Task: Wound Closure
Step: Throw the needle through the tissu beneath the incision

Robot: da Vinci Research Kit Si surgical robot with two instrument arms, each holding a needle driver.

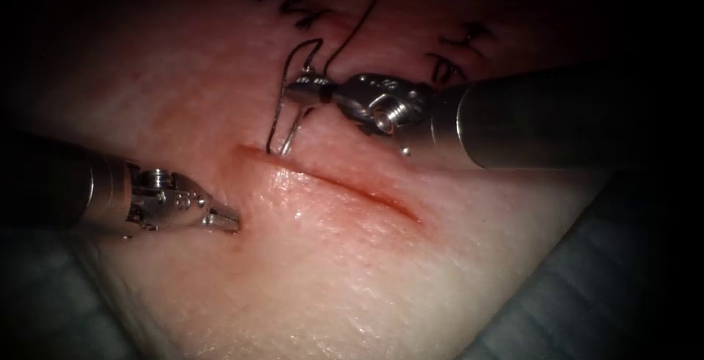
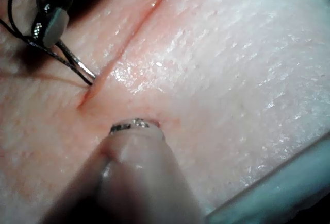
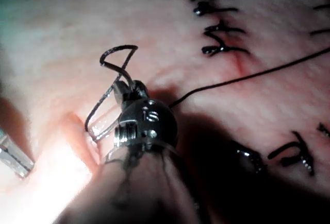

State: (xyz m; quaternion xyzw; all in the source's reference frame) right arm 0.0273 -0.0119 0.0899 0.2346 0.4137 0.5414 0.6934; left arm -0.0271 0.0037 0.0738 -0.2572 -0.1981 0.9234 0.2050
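The needle (image 1: 282, 122) is clamped near its swaged end by the right tool (image 1: 304, 89), tip set at the cut's (image 1: 330, 184) left end, presumably for a bite, while the left tool (image 1: 224, 219), jaws together and empty, rests on the tissue (image 1: 352, 279) nearby.

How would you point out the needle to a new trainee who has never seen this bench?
Start at the long cut across the tissue and follow it to its left end. Just above that end, the right tool grips the needle, whose tip sits at the cut's edge. Unlike the thin dark thread looping around it, the needle is stiff, shiny and curved.
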